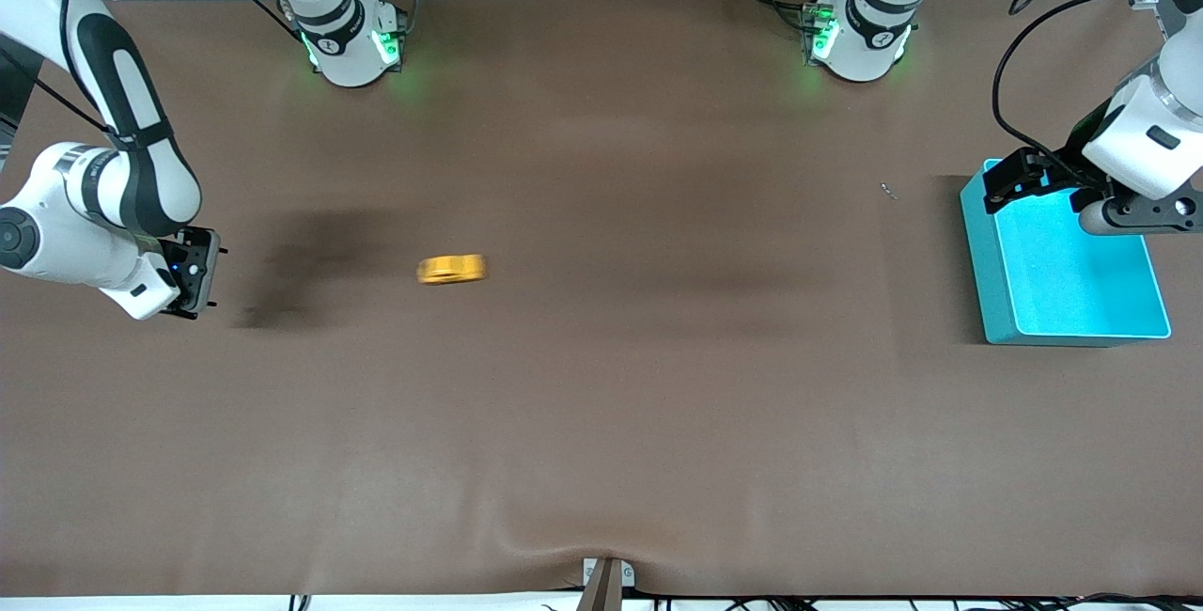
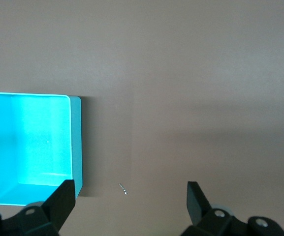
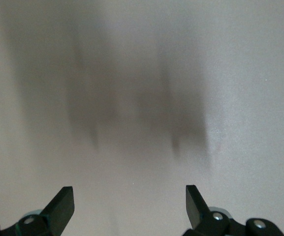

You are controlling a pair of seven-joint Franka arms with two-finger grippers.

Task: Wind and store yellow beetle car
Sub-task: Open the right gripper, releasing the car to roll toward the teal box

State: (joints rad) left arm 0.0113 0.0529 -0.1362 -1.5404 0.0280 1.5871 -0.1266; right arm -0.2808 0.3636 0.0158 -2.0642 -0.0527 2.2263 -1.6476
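While the brown table [image 1: 601, 423] stretched wide under both arms, the teal bin [image 1: 1067, 258] sat at the left arm's end of it, its bright inside showing nothing but its own floor. Over the bin's edge that faces the bases hung the left gripper [image 1: 1007, 186], its fingers [image 2: 63, 199] spread well apart with nothing between them. At the right arm's end the right gripper [image 1: 188, 296] hovered low over bare table, and its fingers [image 3: 62, 202] too stood wide apart and held nothing. Between them, much closer to the right gripper than to the bin, the yellow beetle car [image 1: 452, 269] lay on the table, smeared in the front view. Its long axis ran along the table's length, from one arm's end toward the other; which end was its nose could not be told. A tiny pale speck [image 1: 887, 189] lay on the table near the bin.
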